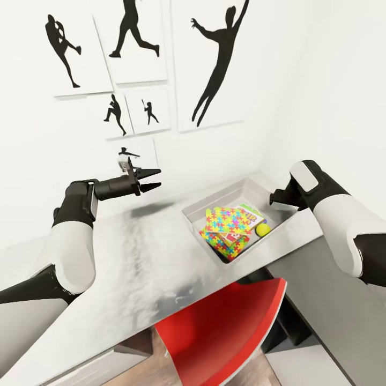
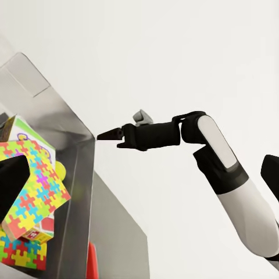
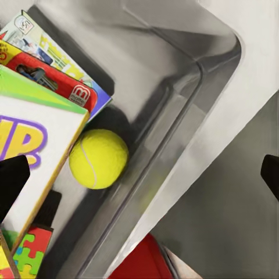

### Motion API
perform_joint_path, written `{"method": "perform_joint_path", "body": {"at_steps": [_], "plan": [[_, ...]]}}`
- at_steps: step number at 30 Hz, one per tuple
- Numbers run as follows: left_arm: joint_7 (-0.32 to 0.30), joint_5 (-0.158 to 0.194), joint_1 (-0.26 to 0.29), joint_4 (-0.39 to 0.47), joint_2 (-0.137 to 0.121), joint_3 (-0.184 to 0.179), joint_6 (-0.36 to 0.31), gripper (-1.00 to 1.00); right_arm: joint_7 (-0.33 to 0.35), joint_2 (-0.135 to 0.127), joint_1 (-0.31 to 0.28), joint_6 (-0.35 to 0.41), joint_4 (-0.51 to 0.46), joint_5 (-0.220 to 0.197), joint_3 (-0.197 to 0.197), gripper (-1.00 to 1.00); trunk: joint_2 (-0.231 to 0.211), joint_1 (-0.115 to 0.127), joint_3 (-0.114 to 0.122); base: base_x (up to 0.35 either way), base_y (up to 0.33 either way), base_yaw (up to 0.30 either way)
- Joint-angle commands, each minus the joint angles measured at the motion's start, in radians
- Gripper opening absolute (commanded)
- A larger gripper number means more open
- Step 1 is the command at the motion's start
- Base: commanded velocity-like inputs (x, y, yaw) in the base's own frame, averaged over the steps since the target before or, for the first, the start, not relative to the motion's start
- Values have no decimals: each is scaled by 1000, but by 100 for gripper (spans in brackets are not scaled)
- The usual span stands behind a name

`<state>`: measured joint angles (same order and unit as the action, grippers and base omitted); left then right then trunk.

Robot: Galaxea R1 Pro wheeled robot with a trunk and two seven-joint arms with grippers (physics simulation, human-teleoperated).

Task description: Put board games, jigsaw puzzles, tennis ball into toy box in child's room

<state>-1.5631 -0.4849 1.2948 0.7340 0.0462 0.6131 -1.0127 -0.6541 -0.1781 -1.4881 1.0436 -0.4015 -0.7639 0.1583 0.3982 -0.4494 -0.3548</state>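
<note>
The toy box (image 1: 212, 196) sits on the table (image 1: 134, 257) near the right corner. Inside it, one jigsaw puzzle lies tilted on top of board games (image 1: 252, 210), the other beneath them, and the tennis ball (image 1: 262, 229) rests beside them. The right wrist view shows the tennis ball (image 3: 99, 158) against a white and green board game (image 3: 40, 145) and the toy box wall (image 3: 174, 116). My right gripper (image 3: 145, 171) hovers open above the box's right side, holding nothing. My left gripper (image 1: 153, 180) is open and empty, raised over the table left of the box.
A red chair (image 1: 225, 332) is tucked under the table's front edge. A lower dark grey side unit (image 1: 321, 300) joins the table on the right. White walls with silhouette pictures (image 1: 139, 43) close off the back and right.
</note>
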Motion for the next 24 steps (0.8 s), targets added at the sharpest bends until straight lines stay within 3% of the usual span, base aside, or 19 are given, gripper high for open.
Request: {"method": "perform_joint_path", "body": {"at_steps": [1,24], "plan": [[-8,-11,1,1,1,5,-11,100,-7,-1,-1,4,-1,-11,7,100,2,-1,0,-11,0,0],[-8,-11,1,1,3,4,-9,100,-7,-3,0,4,-1,-12,7,100,2,-1,38,-1,0,0]]}}
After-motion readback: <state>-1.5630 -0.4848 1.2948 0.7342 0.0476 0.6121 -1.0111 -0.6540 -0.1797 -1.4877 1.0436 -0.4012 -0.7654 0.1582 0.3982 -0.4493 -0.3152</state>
